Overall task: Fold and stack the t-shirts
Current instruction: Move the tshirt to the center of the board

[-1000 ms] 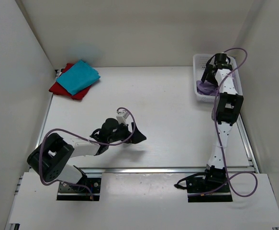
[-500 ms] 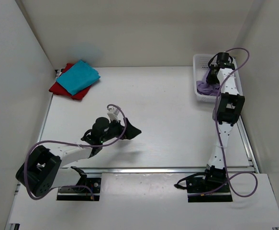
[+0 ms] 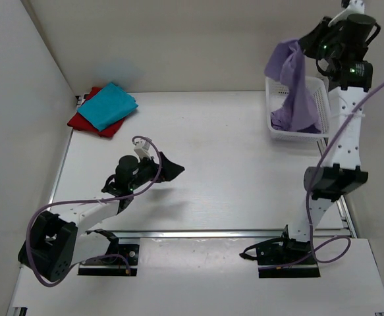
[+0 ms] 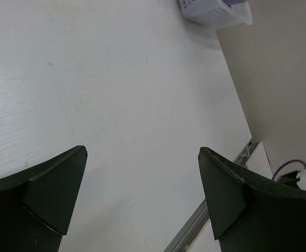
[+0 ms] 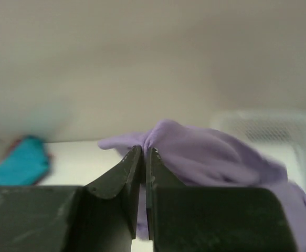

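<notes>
**Lilac shirt lifted from the basket.** Nearest the bases, the left fingers [image 4: 53, 191] hang spread to their widest over the bare desk [image 3: 218, 158], holding nothing. In the past second that arm has drawn back toward its own side, leaving the middle of the desk open.

Further out on the right comes the main change. The right fingers [image 5: 118, 184], which were down in the basket [image 3: 296, 135] and gaping a second ago, have pinched nearly shut on a fold of the lilac shirt [image 3: 294, 92]. They have swung it high above the far right corner. The shirt now hangs from that single pinch in a long crumpled bunch, and its lower end still trails inside the basket.

This looks like the pick of the last shirt, made but not yet clear. The tail has to come over the rim before the shirt can be laid flat on the desk. The light mesh basket could be dragged or tipped if the cloth snags. Held at one point, the shirt will probably land rumpled and need spreading, a job for which the idle left fingers are well placed.

At the far left corner, well apart from all this, the teal shirt [image 3: 109, 105] lies folded on top of the red shirt [image 3: 80, 120], close to the side wall. Two of the three appear folded and stacked. Apart from the basket rim, nothing stands between the raised shirt and the open desk.
</notes>
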`<move>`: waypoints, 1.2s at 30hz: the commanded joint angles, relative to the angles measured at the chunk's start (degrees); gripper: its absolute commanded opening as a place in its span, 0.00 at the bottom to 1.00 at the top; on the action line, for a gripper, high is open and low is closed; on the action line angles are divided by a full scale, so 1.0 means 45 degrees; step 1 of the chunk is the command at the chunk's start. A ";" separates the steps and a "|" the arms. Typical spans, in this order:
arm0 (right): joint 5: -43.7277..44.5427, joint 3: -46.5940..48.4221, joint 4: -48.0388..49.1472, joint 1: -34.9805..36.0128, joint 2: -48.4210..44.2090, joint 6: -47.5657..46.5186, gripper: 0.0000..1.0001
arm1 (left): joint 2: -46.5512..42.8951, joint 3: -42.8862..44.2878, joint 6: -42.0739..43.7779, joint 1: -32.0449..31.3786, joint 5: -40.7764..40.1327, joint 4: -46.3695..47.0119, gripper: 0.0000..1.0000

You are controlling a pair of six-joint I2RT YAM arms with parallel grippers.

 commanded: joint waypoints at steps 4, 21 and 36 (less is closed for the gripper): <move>-0.4182 -0.2732 0.5940 0.2377 -0.4925 0.1636 0.00 | -0.1017 0.0635 -0.0825 0.1516 0.0592 0.0204 0.98; -0.8595 -1.1637 1.3712 0.3904 -0.4131 0.5501 0.00 | -0.3968 0.0262 -0.0827 0.4819 -0.0521 -0.2004 0.99; -0.2295 -1.0314 0.6162 0.3666 -0.1724 0.0740 0.52 | -0.2034 -0.0089 0.1904 0.1794 -0.2841 -0.4207 0.40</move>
